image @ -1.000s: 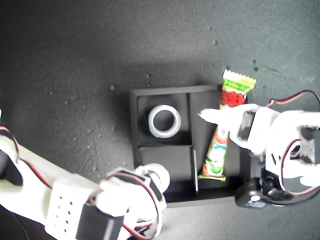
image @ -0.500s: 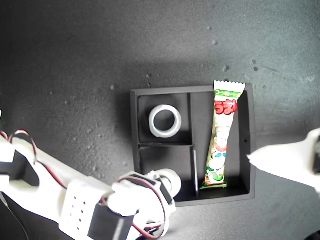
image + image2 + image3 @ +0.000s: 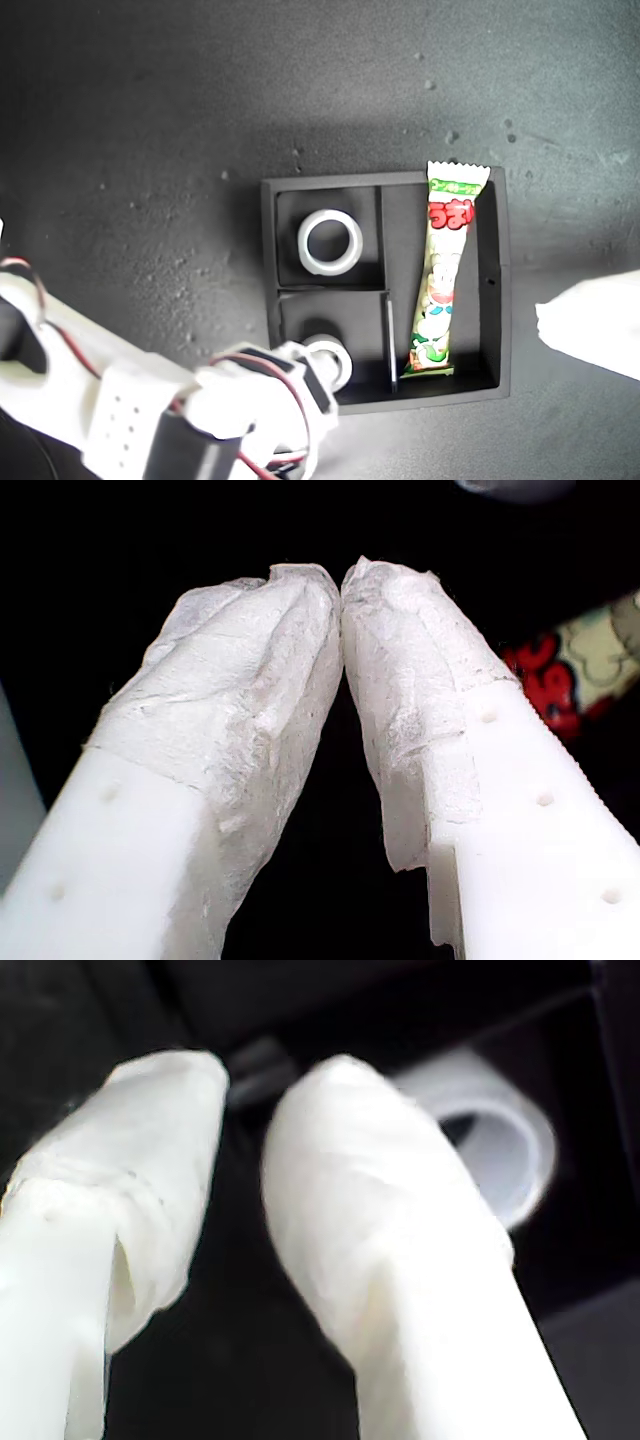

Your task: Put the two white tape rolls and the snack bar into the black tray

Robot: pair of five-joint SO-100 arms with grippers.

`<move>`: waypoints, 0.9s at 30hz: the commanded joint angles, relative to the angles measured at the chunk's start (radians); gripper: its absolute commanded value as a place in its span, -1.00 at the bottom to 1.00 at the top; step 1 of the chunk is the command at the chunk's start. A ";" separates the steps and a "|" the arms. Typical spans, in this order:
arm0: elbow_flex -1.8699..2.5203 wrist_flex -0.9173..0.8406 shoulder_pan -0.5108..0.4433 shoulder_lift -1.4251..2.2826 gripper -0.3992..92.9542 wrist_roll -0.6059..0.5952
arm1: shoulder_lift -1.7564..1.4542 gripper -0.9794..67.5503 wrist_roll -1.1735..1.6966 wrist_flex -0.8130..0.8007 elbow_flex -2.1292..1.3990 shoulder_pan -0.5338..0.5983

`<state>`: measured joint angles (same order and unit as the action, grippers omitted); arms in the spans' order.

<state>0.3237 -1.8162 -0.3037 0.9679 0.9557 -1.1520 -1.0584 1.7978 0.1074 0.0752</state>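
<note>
The black tray (image 3: pixel 498 290) sits mid-scene in the exterior view. One white tape roll (image 3: pixel 329 242) lies in its far small compartment. The other tape roll (image 3: pixel 327 358) (image 3: pixel 505 1150) is at the near small compartment, beside one finger of my second gripper (image 3: pixel 250 1075). That gripper's fingers stand slightly apart with nothing between them. The snack bar (image 3: pixel 445 270) (image 3: pixel 565 675) lies lengthwise in the long compartment, free of any gripper. My first gripper (image 3: pixel 342 580) is shut and empty, and its white finger (image 3: pixel 590 335) shows at the exterior view's right edge, clear of the tray.
The second arm (image 3: pixel 200 410), with red and black wires, fills the exterior view's lower left and overlaps the tray's near corner. A dark speckled tabletop (image 3: pixel 150 120) surrounds the tray.
My first gripper let go of the snack bar, which now lies flat in the long compartment, and pulled back to the exterior view's right. The second arm shifted slightly at the near compartment.
</note>
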 commanded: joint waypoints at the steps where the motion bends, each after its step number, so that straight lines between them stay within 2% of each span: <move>1: 0.281 -0.015 0.046 0.437 -0.99 0.044 | -0.178 -0.99 -0.130 0.006 -0.069 -0.038; 5: 0.643 0.011 0.110 0.813 -0.99 0.095 | -0.457 -0.99 -0.249 0.005 -0.387 -0.091; 12: 1.583 0.287 0.215 1.568 -0.99 0.166 | -0.925 -0.99 -0.345 -0.037 -1.104 -0.080; 16: 1.960 0.437 0.189 1.824 -0.99 0.215 | -1.312 -0.99 -0.342 -0.209 -1.701 -0.081; 20: 2.154 0.540 0.147 1.871 -0.99 0.253 | -1.666 -0.99 -0.379 -0.330 -2.204 -0.043; 27: 2.413 0.627 0.129 2.026 -0.99 0.298 | -2.075 -0.99 -0.417 -0.497 -2.815 0.012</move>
<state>2.6645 -1.2149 -0.1595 2.9084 1.2318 -3.1078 -1.3944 1.3591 -2.5050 0.0752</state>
